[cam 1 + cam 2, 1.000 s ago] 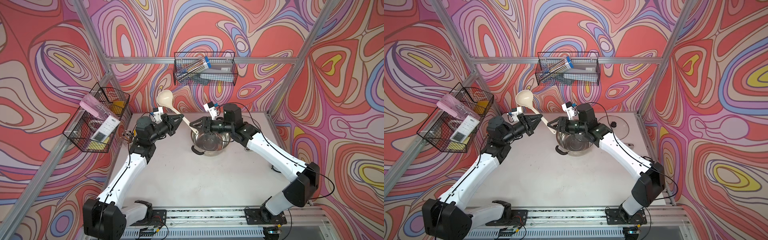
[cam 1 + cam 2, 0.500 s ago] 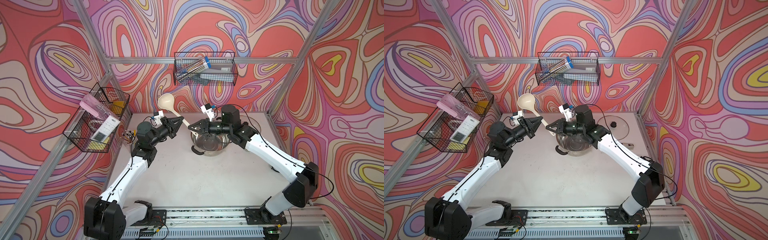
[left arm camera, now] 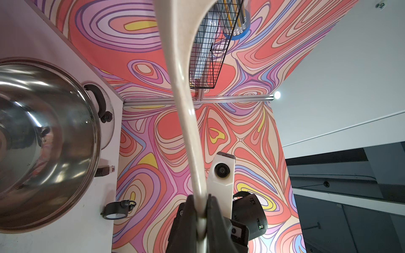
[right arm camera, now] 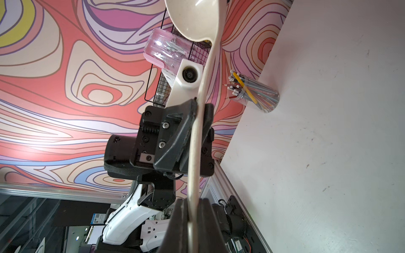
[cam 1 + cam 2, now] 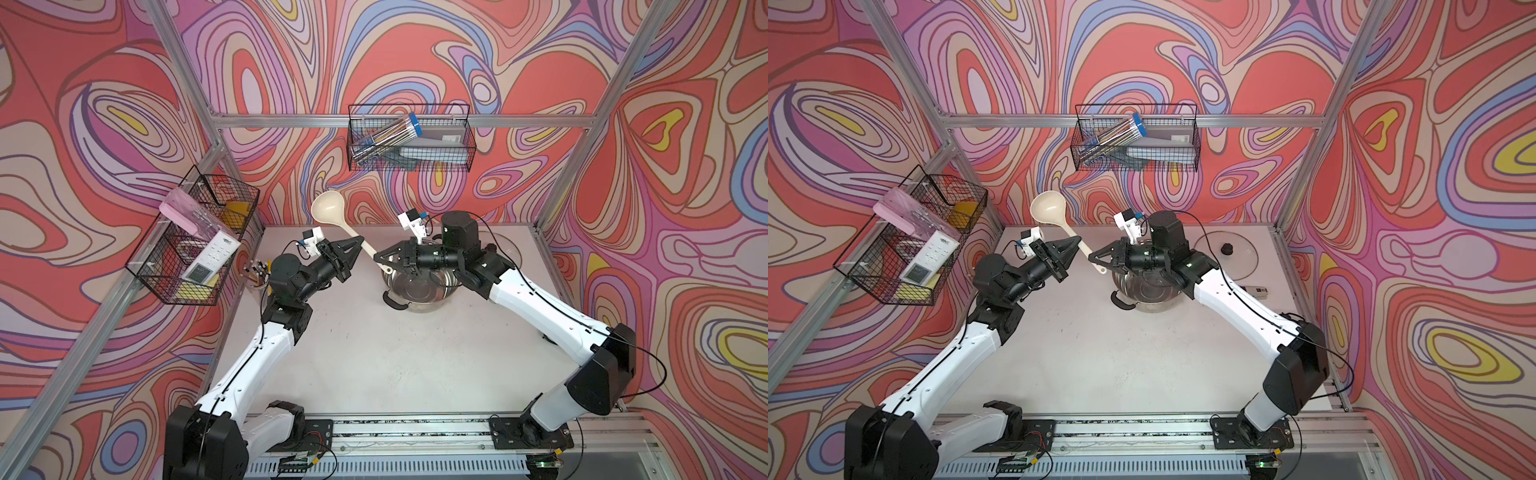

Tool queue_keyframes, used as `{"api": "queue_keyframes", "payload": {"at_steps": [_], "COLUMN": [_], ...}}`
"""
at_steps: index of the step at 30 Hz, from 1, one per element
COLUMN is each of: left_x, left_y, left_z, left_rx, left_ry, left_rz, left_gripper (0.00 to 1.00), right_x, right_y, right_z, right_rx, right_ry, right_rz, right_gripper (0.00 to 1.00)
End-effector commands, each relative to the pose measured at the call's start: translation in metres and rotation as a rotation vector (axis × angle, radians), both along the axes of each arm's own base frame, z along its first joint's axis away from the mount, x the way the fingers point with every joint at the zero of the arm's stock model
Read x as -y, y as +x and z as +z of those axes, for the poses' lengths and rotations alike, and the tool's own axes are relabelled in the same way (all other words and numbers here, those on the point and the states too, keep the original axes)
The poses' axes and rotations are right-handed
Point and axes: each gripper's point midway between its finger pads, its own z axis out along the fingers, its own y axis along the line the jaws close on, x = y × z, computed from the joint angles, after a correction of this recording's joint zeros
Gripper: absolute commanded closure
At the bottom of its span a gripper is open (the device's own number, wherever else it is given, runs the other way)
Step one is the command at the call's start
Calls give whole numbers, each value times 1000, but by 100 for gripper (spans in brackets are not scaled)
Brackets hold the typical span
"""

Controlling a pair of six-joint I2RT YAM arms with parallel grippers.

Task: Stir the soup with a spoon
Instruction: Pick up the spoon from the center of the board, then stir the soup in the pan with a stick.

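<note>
Both jaws clamped on the spoon (image 5: 330, 210)
My left gripper (image 5: 360, 241) and right gripper (image 5: 376, 257) pinch its handle, just left of the pot (image 5: 415, 291), which my right wrist half hides; pencils (image 5: 254, 266) fill the far-left cup (image 5: 258, 279).

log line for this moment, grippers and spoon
phase: handover; left gripper: shut on spoon mid-handle; right gripper: shut on spoon near handle end; spoon: bowl up, outside pot

Glossy steel pot (image 5: 417, 291); smooth, glossy cream plastic spoon (image 5: 328, 208).
</note>
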Motion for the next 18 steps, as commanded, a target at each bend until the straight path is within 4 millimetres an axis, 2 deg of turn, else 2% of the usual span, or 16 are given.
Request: {"api": "queue_keyframes", "payload": {"at_steps": [1,2,3,4,5,8,11,14,18], "left_x": [-6,-6,-6,-7,-8,-15,-25,-41,-64], "left_y": [-2,-3,-5,-9,-13,-30,-49,-72,-92], "left_z": [-14,-19,-22,-29,-36,-53,-66,-79,-82], "left_rx": [-18,-36,-49,-82,-106,-167,-210,-240,-223], "left_ry": [60,78,97,129,168,276,402,647,1015], "left_rz": [31,33,33,32,32,45,57,57,68], "left_gripper": [93,73,57,43,34,22,17,13,9], "right_x": [-4,-2,2,8,16,47,84,126,162], "right_y": [-2,1,6,13,20,39,51,55,46], "right_z": [3,3,-2,-6,-11,-22,-37,-58,-79], "right_rx": [17,32,40,58,75,131,176,182,185], "right_ry": [-8,-39,-89,-157,-233,-446,-687,-959,-1185], "right_rz": [2,-22,-56,-101,-150,-291,-390,-458,-450], "right_gripper": [100,100,100,100,100,100,100,100,100]}}
